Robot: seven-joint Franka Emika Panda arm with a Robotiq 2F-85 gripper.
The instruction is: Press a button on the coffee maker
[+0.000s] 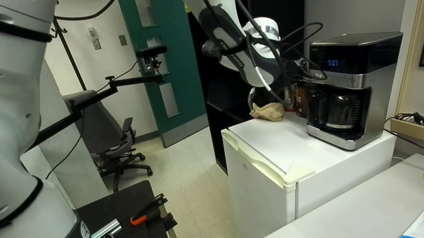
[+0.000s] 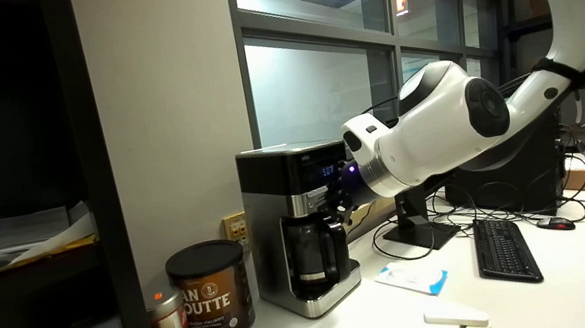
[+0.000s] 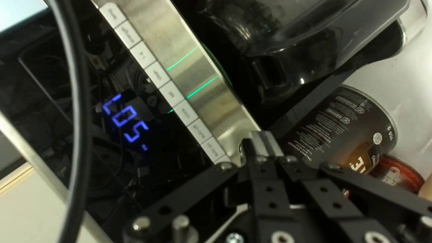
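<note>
Near the tabletop's [image 1: 277,139] right-hand corner, in an exterior view, the coffee maker [image 1: 363,75] is placed. In the wrist view, the clenched, seemingly empty pincer [image 3: 266,143] is seen beside the lower end of the button row [image 3: 171,93], which is slanted up-left; contact cannot be judged.

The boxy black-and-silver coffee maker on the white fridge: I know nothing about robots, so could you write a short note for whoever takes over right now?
Silver-tipped black fingers: closed together, close to one end of the row of flat silver-grey buttons; I can't tell whether they touch it.
Boxy black-and-silver coffee maker: standing on the white mini fridge, dark glass carafe inside, blue-lit display reading 507.
Done: the fingers are up close to the machine's front.
Left: probably the press itself; none can be confirmed here, and the task doesn't say which button.
</note>
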